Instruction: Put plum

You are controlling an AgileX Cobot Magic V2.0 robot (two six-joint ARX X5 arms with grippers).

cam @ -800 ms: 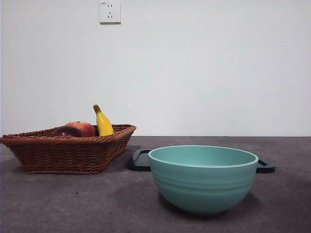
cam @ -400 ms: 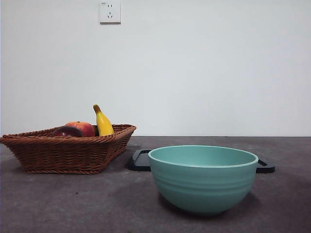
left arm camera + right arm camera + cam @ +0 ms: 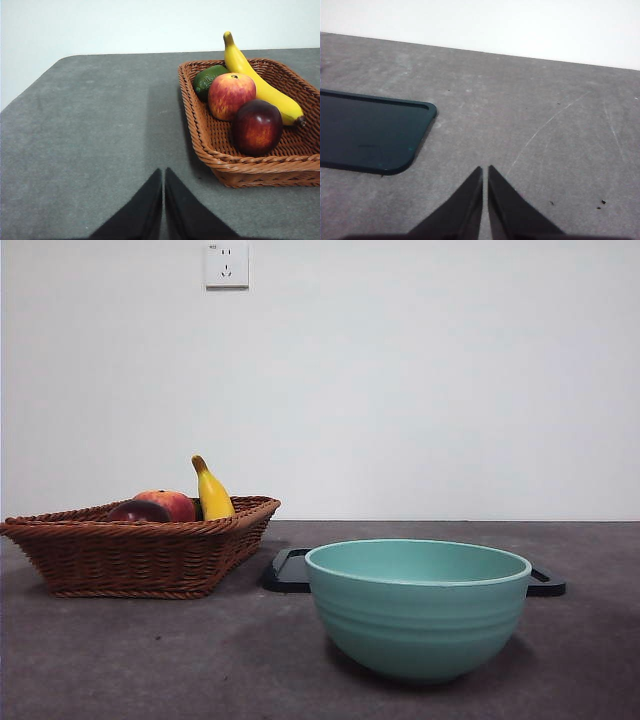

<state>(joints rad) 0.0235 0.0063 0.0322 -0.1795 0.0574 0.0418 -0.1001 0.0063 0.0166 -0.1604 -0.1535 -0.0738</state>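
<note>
Grey matting covers the surface [image 3: 130, 660], with a bare white wall behind it. On it sits the wicker basket [image 3: 200, 130], and the plum [image 3: 256, 127] lies inside, against the basket's near rim as the left wrist camera sees it. It rests just beside the red-orange apple [image 3: 231, 95], with the banana [image 3: 260, 85] running along behind both and a green fruit [image 3: 207, 80] at the basket's far corner. In the front view the plum [image 3: 138, 510] barely clears the weave. Outside the basket stands the teal bowl [image 3: 418, 606], and behind the bowl lies a flat black tray [image 3: 288, 570].

The left claw [image 3: 163, 172] is the nearer one: the basket is directly in its camera's sight, and the plum lies ahead of it and off to one side, past the basket's rim. Being round, the plum offers no long axis to line up with. The left claw's jaws are pressed together, holding nothing and touching nothing. The right claw [image 3: 485, 170] is likewise closed and empty, over bare matting beside the tray [image 3: 370, 132], well away from the basket.
</note>
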